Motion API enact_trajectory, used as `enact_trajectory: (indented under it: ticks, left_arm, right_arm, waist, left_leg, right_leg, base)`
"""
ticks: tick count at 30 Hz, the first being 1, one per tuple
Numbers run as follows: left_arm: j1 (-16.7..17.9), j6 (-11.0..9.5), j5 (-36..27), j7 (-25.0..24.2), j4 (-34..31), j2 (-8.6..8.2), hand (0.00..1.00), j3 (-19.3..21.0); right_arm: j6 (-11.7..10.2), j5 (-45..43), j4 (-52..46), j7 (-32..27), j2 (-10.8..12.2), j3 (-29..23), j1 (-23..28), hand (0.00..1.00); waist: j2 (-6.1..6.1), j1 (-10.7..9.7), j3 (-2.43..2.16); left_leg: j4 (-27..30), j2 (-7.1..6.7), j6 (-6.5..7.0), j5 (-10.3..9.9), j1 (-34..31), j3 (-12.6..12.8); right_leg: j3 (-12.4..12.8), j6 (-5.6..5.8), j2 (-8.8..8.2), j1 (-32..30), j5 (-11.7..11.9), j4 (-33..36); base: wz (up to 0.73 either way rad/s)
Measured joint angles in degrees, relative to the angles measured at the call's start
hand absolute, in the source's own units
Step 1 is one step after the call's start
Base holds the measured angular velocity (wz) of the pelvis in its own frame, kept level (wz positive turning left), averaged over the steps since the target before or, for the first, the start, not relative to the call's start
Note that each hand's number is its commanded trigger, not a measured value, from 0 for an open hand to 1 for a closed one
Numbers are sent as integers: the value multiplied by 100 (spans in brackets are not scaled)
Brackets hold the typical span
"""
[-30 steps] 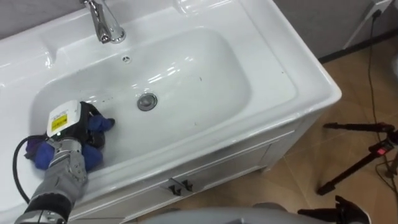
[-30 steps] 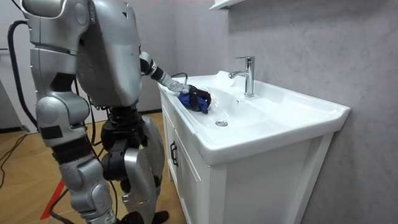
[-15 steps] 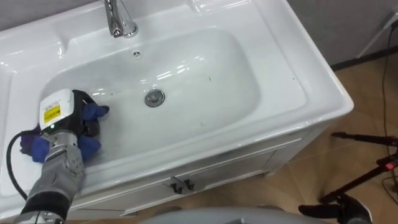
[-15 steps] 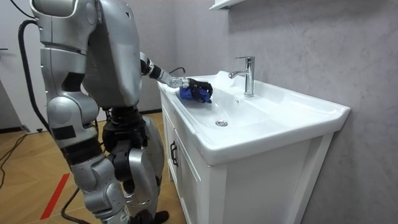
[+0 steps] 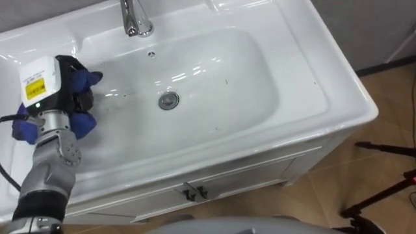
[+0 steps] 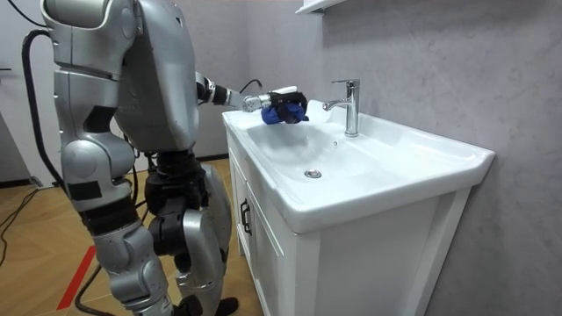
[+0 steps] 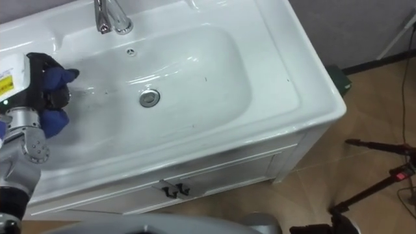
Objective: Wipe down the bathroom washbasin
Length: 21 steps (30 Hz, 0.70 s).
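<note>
The robot stands at a white ceramic basin set in a white cabinet. Its left hand, fingers curled around a bunched blue cloth, holds the cloth at the bowl's left end, left of the chrome tap and round metal drain.

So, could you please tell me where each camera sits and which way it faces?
Left eye view: on the head, looking down into the basin; the left hand grips a blue cloth.
Right eye view: beside it, same downward scene, same arm.
Room view: off to the side, facing the faucet; the robot's body stands at the basin.
All share basin, cloth, faucet.
</note>
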Motion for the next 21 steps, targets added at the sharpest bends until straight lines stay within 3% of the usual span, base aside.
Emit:
enact_trajectory:
  ticks: [3, 8, 18, 21]
  left_arm:
    - [-1, -3, -24, 26, -254, 29, 100, 22]
    - [-6, 5, -43, 55, -327, 218, 100, 46]
    - [-4, 82, -28, 60, -315, 220, 100, 247]
    - [-1, 137, 11, 65, -292, 220, 100, 324]
  right_arm:
    - [3, -38, 0, 1, 3, 0, 17, 0]
    - [10, -43, -2, 12, 4, -42, 24, 0]
    - [28, -212, -83, 9, 4, -73, 108, 0]
    - [133, -290, -80, 5, 6, -117, 101, 0]
  waist:
    - [-17, 1, 4]
    - [-38, -7, 2]
    - [-78, 44, -8]
    - [-62, 53, -18]
  left_leg:
    - [-17, -2, 0, 0, 74, 0]
    - [-31, -6, -1, 0, 151, 3]
    - [-32, -9, -1, 0, 204, 9]
    - [-30, -11, -1, 0, 202, 3]
  right_leg:
    - [11, 1, 10, 96, 1, -65]
    - [27, 1, 13, 171, 0, -81]
    - [106, 1, 13, 191, 0, -72]
    - [114, 1, 12, 187, 0, -69]
  base:
    - [0]
    - [0]
    - [-1]
    - [0]
